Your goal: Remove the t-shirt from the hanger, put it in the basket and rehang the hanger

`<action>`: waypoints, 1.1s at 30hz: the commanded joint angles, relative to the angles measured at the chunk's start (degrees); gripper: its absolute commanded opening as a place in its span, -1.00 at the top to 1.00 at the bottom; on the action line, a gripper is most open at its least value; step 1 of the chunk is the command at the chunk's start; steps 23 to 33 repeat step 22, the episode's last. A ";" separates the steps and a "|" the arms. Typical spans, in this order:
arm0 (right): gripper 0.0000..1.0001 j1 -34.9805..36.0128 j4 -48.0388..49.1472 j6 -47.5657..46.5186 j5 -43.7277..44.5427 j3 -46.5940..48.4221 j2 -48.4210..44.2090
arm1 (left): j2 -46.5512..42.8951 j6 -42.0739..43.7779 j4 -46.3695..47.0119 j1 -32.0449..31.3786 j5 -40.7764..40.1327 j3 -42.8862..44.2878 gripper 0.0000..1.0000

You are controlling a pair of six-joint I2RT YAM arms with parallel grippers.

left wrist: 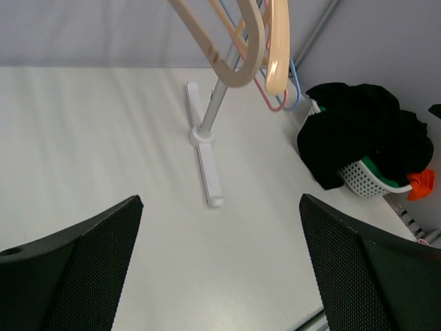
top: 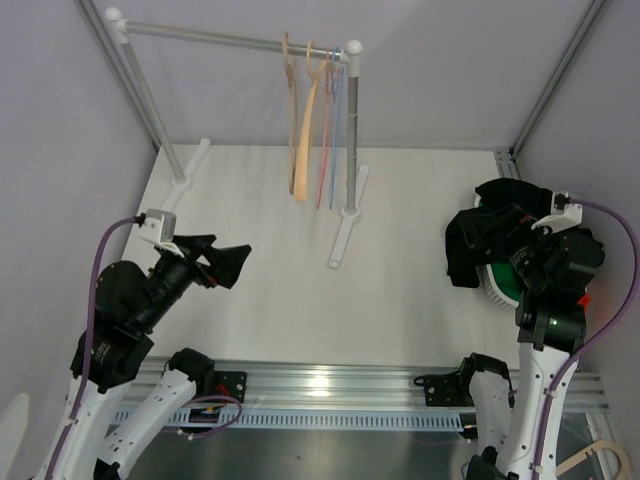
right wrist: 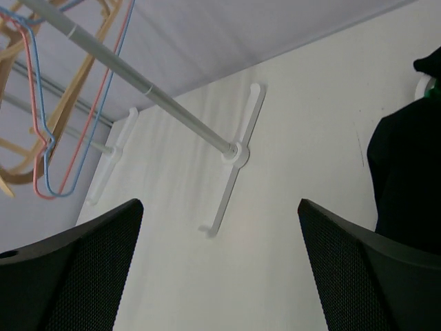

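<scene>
Hangers (top: pixel 300 150) on rack (top: pixel 220 38) (t-shirt (top: pixel 465 245) in basket (top: pixel 490 290)).

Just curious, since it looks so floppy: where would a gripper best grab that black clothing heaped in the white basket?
Probably the fold of the black clothing that spills over the white basket rim, on the side facing the rack. There it hangs clear of the wall, so a pinch coming in low from the bare table side could close on loose cloth without digging into the heap.
</scene>
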 commanded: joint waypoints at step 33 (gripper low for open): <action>-0.99 2.56 -5.67 -4.04 3.87 -3.30 -6.37 | -9.13 -0.47 -2.88 -0.40 3.53 -5.82 -0.99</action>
